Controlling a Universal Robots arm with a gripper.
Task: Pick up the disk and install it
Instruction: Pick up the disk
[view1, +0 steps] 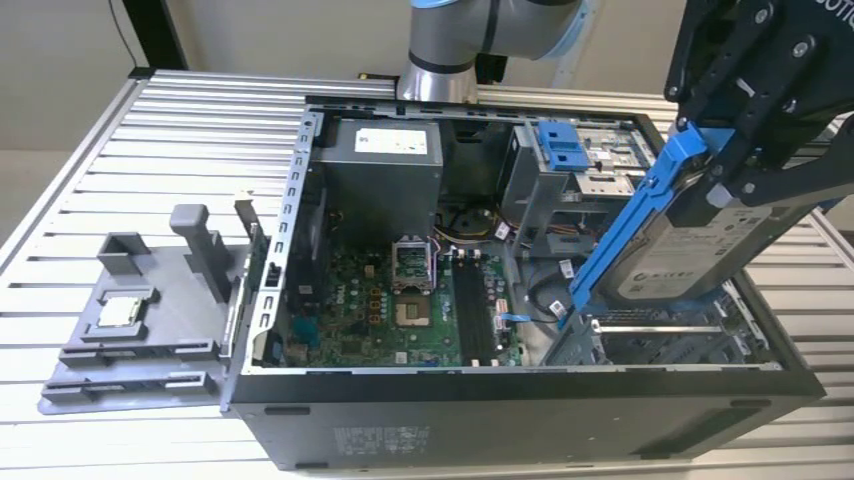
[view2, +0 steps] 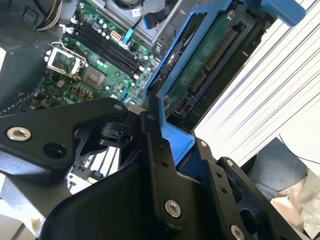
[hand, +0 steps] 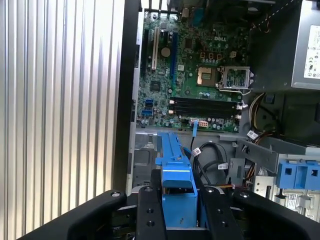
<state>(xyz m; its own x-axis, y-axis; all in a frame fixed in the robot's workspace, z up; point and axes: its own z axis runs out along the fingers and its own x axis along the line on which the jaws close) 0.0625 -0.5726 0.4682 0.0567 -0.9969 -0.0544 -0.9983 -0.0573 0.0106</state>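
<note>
The disk (view1: 694, 250), silver-grey with a white label and a blue carrier rail (view1: 627, 235), hangs tilted and steep over the open computer case (view1: 534, 410), at the exterior view's right. My gripper (view1: 731, 185) is shut on its upper end, black fingers (hand: 150, 212) clamped on both sides of the blue carrier (hand: 175, 170). The second wrist view shows the disk's green circuit-board underside (view2: 205, 65) with its connector. Its lower end sits just above the metal drive bay (view1: 667, 340) in the case's near right corner.
Inside the case lie the motherboard (view1: 400, 300), a power supply (view1: 380, 160) and a grey cage with a blue latch (view1: 567, 150). A grey fixture (view1: 134, 330) with a small square chip (view1: 118, 310) stands on the slatted table at the exterior view's left. The arm's base (view1: 447, 50) rises behind the case.
</note>
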